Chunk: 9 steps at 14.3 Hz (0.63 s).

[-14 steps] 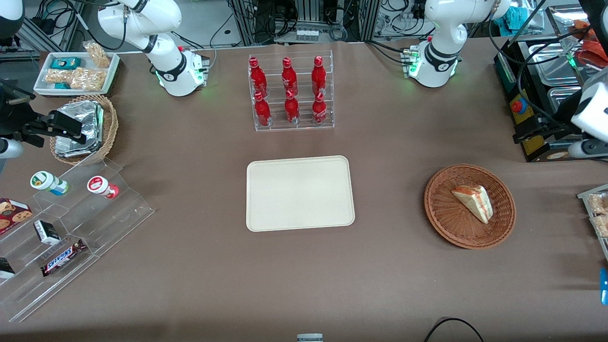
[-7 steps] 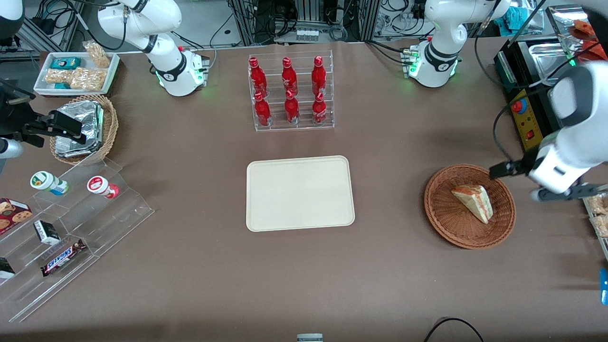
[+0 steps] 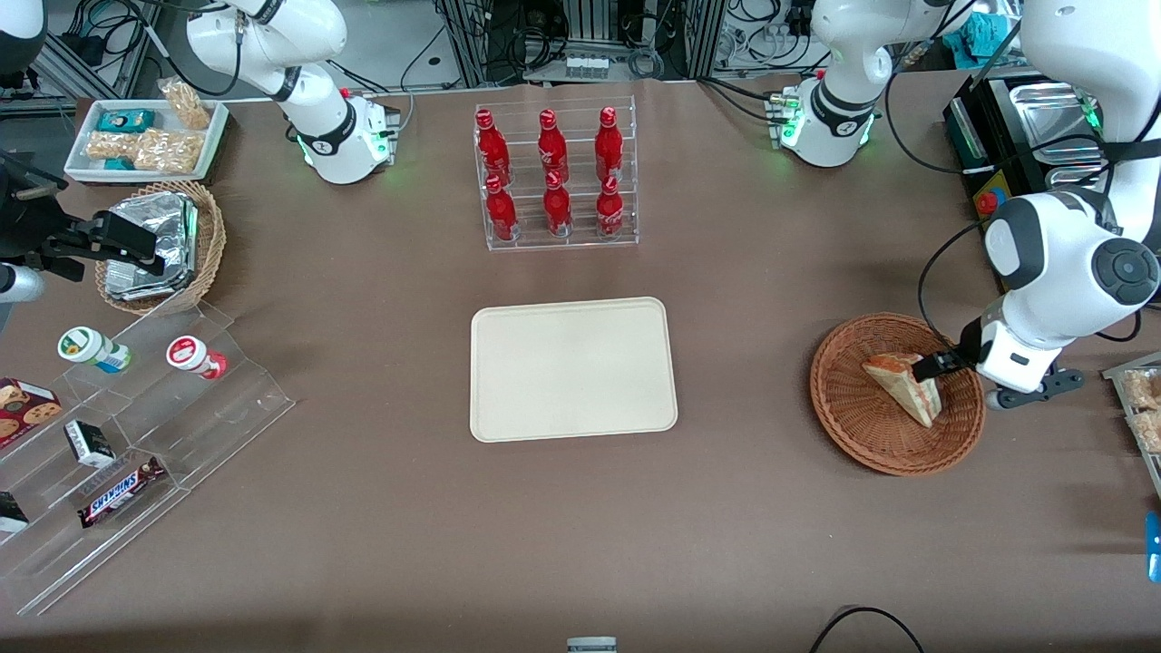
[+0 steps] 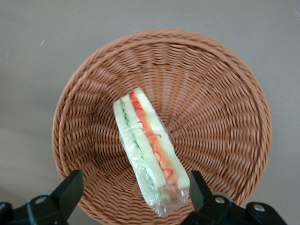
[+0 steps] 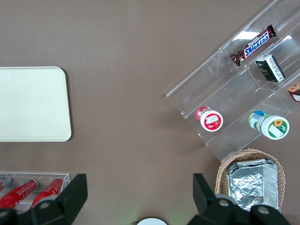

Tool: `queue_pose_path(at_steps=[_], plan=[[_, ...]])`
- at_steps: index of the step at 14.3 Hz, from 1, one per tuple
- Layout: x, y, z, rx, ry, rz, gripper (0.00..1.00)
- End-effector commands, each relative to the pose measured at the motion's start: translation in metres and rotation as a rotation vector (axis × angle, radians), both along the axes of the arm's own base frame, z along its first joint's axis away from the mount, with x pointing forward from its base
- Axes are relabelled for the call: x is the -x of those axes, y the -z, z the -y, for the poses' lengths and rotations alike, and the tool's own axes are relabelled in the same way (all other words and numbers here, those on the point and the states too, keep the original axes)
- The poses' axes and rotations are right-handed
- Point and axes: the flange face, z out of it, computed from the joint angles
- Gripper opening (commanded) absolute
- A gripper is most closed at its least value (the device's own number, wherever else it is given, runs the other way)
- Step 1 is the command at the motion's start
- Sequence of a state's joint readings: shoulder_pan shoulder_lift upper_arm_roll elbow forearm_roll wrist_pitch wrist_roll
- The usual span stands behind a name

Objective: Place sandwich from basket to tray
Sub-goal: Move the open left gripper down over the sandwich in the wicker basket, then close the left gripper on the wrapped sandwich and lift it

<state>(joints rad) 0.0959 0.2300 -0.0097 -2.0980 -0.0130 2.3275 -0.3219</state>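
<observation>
The sandwich [image 3: 896, 381], a wrapped white-bread wedge with red and green filling, lies in the shallow reddish-brown wicker basket [image 3: 848, 435] toward the working arm's end of the table. My gripper [image 3: 943, 367] hangs low over the basket, above the sandwich's wide end. In the left wrist view the gripper [image 4: 135, 187] is open. Its black fingers [image 4: 71, 186] stand on either side of the sandwich [image 4: 147, 140], apart from it, above the basket [image 4: 220, 108]. The cream tray [image 3: 571, 367] sits bare at the table's middle.
A clear rack of red bottles [image 3: 555, 177] stands farther from the camera than the tray. A tan basket of foil packets [image 3: 159, 245], a white snack tray [image 3: 145, 136] and an acrylic snack stand [image 3: 136, 435] lie toward the parked arm's end. A snack tray [image 3: 1141, 408] sits beside the basket.
The working arm swung in from the table's edge and came down over the basket, bringing the gripper above the sandwich. Sandwich, basket and tray have not moved.
</observation>
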Motion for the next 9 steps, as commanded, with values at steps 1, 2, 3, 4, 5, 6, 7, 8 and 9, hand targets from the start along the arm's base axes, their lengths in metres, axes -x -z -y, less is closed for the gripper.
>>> queue_pose_path(at_steps=[1, 2, 3, 4, 5, 6, 7, 8, 9], plan=[[-0.003, 0.007, 0.006, 0.002, -0.258, 0.017, 1.00], [-0.003, 0.012, 0.009, 0.002, -0.346, 0.010, 1.00], [-0.005, 0.014, 0.009, 0.003, -0.417, 0.006, 1.00], [-0.005, 0.018, 0.010, 0.002, -0.458, -0.001, 1.00], [-0.004, 0.026, 0.012, 0.001, -0.482, -0.015, 1.00], [-0.003, 0.034, 0.014, 0.000, -0.500, -0.029, 1.00], [-0.004, 0.040, 0.017, -0.003, -0.509, -0.038, 1.00], [-0.004, 0.046, 0.026, -0.005, -0.505, -0.049, 0.95], [-0.005, 0.051, 0.027, -0.006, -0.509, -0.055, 0.76]])
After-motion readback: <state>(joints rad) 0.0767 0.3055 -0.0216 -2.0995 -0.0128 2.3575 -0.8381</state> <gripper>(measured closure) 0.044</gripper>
